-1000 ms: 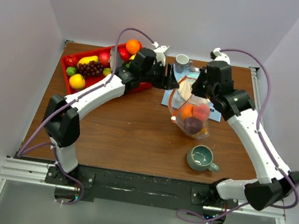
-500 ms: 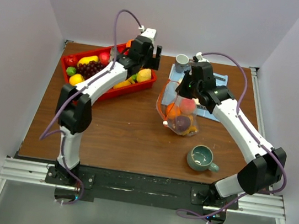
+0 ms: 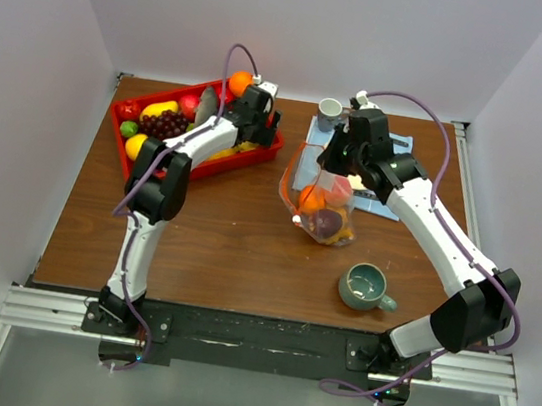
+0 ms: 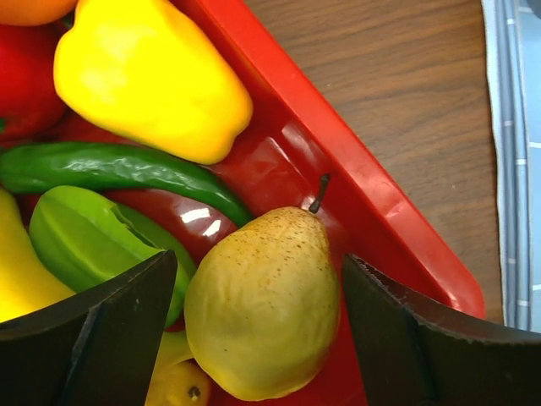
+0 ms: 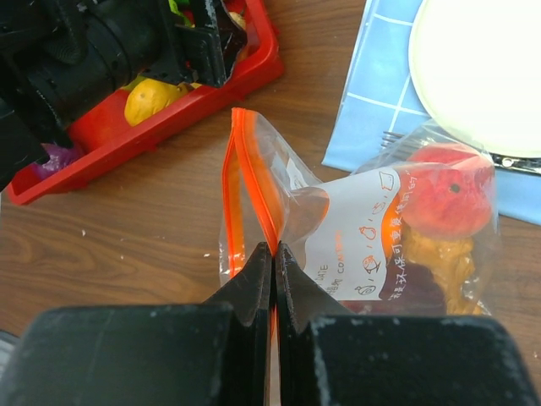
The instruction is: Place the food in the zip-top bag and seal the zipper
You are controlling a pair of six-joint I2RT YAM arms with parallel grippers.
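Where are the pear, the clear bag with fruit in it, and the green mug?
pear (image 4: pixel 258 317): left wrist view, middle of its speckled body.
zip-top bag (image 5: pixel 342 228): right wrist view, on its printed white panel.
green mug (image 3: pixel 365 284): top view, inside its bowl.

The zip-top bag (image 5: pixel 355 228), clear and crinkly with printed lettering, is bulging near the middle of the desk (image 3: pixel 226 237). It is holding a red piece (image 5: pixel 448 190), an orange (image 3: pixel 312 200) and a dark purple piece (image 3: pixel 327 224). Its zipper (image 5: pixel 243 182), an orange-red strip, is gaping in a narrow loop, with the right tool (image 5: pixel 273 254) pinching one end. Other food is lying in the red tray (image 4: pixel 380 245). There, a speckled pear (image 4: pixel 254 338) is sitting between the spread fingers of the left tool (image 4: pixel 258 275), beside a yellow pepper (image 4: pixel 144 76), a green chili (image 4: pixel 101 165) and a green star fruit.
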